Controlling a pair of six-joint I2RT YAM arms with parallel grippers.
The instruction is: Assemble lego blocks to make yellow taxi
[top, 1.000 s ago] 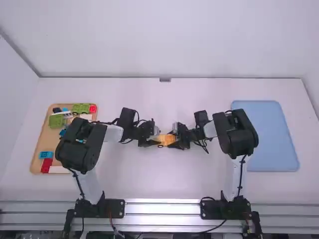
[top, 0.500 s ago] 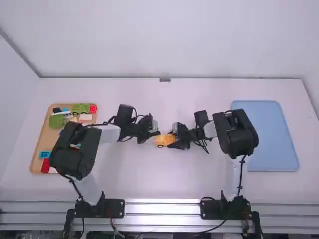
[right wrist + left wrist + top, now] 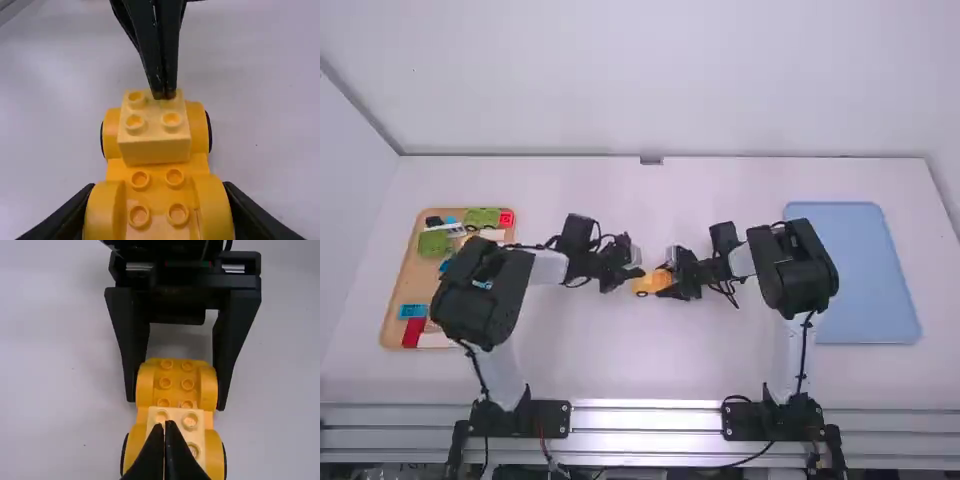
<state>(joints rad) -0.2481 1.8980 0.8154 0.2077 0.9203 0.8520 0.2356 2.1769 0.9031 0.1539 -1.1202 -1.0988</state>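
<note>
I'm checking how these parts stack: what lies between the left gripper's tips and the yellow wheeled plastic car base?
A pale yellow studded block. The right wrist view shows it on the car base, with the left gripper at its top.

The car base (image 3: pixel 116 171) was orange-yellow, its top block (image 3: pixel 156 152) paler yellow. A tan tray (image 3: pixel 405 280), a plain light-blue tray (image 3: pixel 860 280) and a white worktop (image 3: pixel 640 350) contrasted with the blocks' warm yellows.

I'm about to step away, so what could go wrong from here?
The closed left gripper sits toward one corner of the pale yellow block, so pressing might tip it. The right gripper clamps only one end of the yellow car base, so the other end could swing if pushed.
</note>
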